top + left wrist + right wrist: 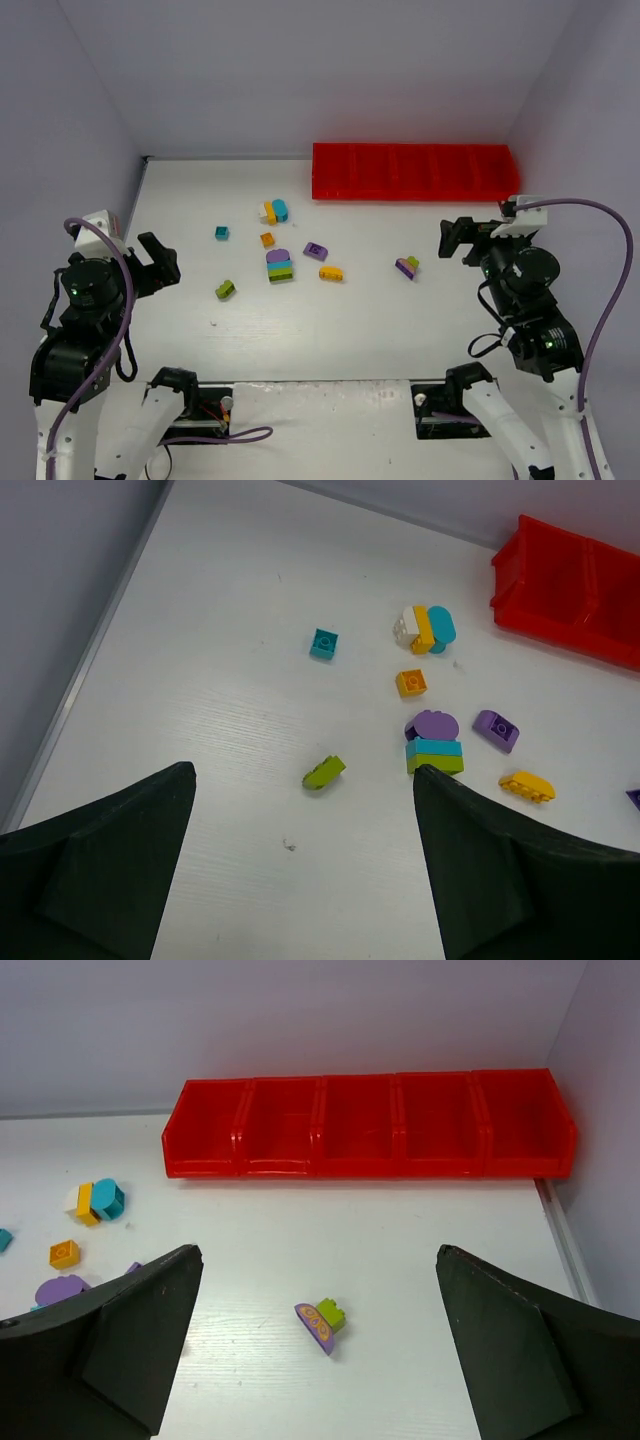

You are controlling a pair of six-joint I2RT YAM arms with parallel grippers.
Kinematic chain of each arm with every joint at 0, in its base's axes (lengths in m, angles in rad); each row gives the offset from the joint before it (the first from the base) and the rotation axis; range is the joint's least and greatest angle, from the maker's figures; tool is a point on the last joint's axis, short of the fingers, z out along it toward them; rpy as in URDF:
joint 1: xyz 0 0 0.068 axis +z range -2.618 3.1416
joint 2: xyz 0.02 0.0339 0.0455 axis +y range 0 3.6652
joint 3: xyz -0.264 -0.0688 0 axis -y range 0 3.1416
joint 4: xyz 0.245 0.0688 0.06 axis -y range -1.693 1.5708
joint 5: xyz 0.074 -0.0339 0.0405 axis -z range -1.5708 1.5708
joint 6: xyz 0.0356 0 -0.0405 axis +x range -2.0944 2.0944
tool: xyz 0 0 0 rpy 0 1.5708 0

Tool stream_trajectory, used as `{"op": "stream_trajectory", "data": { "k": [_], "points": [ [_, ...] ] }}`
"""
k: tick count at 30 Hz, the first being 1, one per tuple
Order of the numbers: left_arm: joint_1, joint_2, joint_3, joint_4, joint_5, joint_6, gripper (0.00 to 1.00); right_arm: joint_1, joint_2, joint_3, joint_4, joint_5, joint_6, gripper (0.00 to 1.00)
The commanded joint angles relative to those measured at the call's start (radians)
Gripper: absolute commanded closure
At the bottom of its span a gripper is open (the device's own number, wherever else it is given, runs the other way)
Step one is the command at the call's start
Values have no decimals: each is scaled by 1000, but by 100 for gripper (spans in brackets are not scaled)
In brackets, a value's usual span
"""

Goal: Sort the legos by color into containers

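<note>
Left jaws: spread wide, holding nothing, above the surface point(350, 320) at its left side. Right jaws: likewise wide and empty, at the right side. Bricks point(280, 267) lie scattered on the surface between the two arms, apart from the red tray point(415, 172) along the far wall. A purple-and-green pair point(407, 266) lies nearest the right jaws.

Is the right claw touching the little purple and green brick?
Apart. The right wrist view shows the purple and green brick lying on the table, with white gaps separating it from the open right claw.
</note>
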Motion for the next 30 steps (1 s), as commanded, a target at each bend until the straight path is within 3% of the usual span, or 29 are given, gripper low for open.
{"op": "stream_trajectory", "data": {
  "k": [1, 6, 9, 16, 23, 30],
  "points": [
    [-5, 23, 24, 24, 10, -4, 17, 7, 33, 0, 59, -25, -6, 0],
    [-5, 23, 21, 24, 13, -6, 17, 7, 74, 2, 55, -51, 3, 0],
    [-5, 30, 11, 20, 14, -22, 17, 8, 112, 2, 56, -271, -98, 0],
    [-5, 60, -9, -3, 56, -59, 17, 57, 335, 37, 52, -524, -124, 1],
    [-5, 59, -14, -3, 59, -62, 17, 296, 648, 78, 47, -469, -188, 16],
    [-3, 62, -14, -6, 73, -62, 17, 343, 875, 112, 116, -451, -227, 18]
  ]
}}
